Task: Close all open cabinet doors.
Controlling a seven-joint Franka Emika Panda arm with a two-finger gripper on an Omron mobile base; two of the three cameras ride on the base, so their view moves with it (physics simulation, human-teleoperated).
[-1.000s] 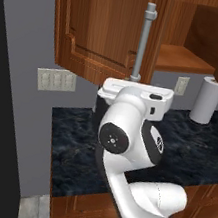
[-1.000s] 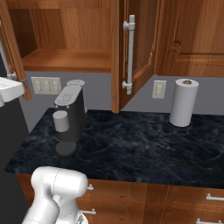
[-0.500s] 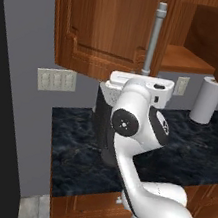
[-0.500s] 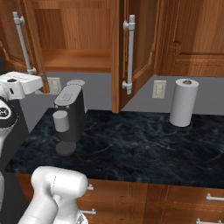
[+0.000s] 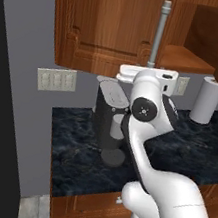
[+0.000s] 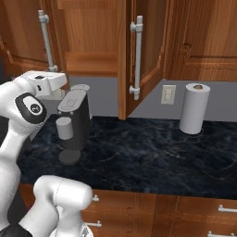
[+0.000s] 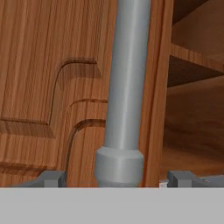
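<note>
Two open doors (image 6: 148,51), two handles. The gripper (image 7: 118,178) is open around one handle (image 7: 124,87), not clamping it.

Coffee machine (image 6: 74,121) left of paper towel roll (image 6: 194,109)

Legible text, labels, brands, numbers, signs: none found on any surface in the three views.
</note>
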